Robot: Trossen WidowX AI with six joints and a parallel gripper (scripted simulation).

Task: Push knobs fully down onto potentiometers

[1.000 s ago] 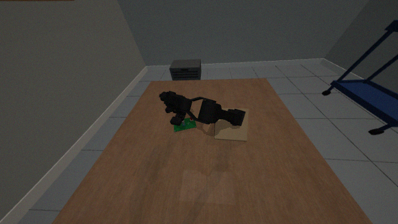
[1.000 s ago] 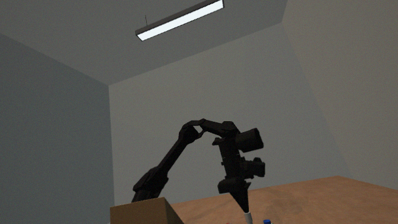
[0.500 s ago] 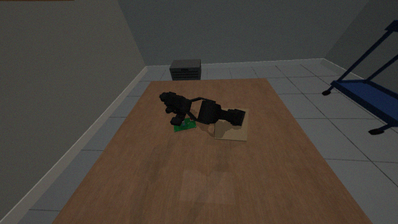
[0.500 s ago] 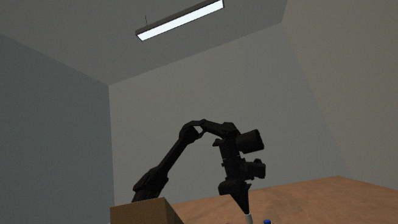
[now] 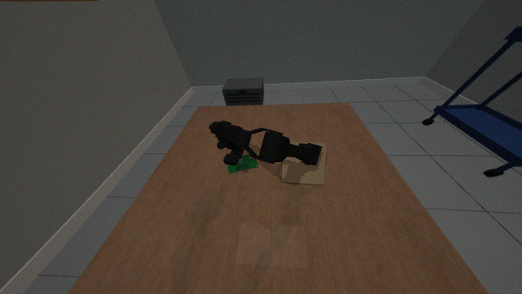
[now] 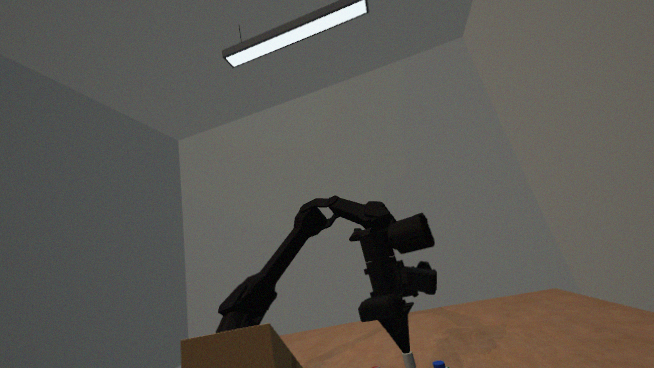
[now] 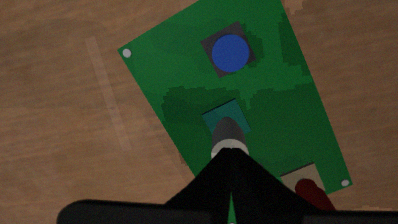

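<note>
The circuit board [image 5: 249, 164] [image 7: 292, 117] is located on the wooden table [image 5: 279, 208] [image 6: 500, 320] [image 7: 60, 125]. In the top view, it lies nearer the table's far edge than its near edge, left of the midline between the side edges. A tan slab [image 5: 309, 176] lies to the right of the board, beneath the arm's base end. The two are apart.

The gripper [image 5: 232, 157] [image 6: 406, 351] [image 7: 230, 156] points downward over the board. Its fingers are clenched together, tips meeting, with nothing grasped between them. The tips are at the upper end of the grey knob [image 6: 409, 360] [image 7: 229, 133]; contact appears present in the exterior view. This knob rises from the teal potentiometer [image 7: 226, 111], the middle unit of a row of three. Its seating depth cannot be determined.

The blue knob [image 6: 438, 364] [image 7: 230, 53] is located over the dark square potentiometer [image 7: 207, 45], towards the upper edge of the board in the wrist view. The red knob [image 7: 312, 192] is at the beige potentiometer [image 7: 299, 174], near the board's lower right corner in the same view. In the exterior view, the top of the grey knob appears above that of the blue knob. White round fasteners [image 7: 127, 53] mark two visible board corners.
</note>
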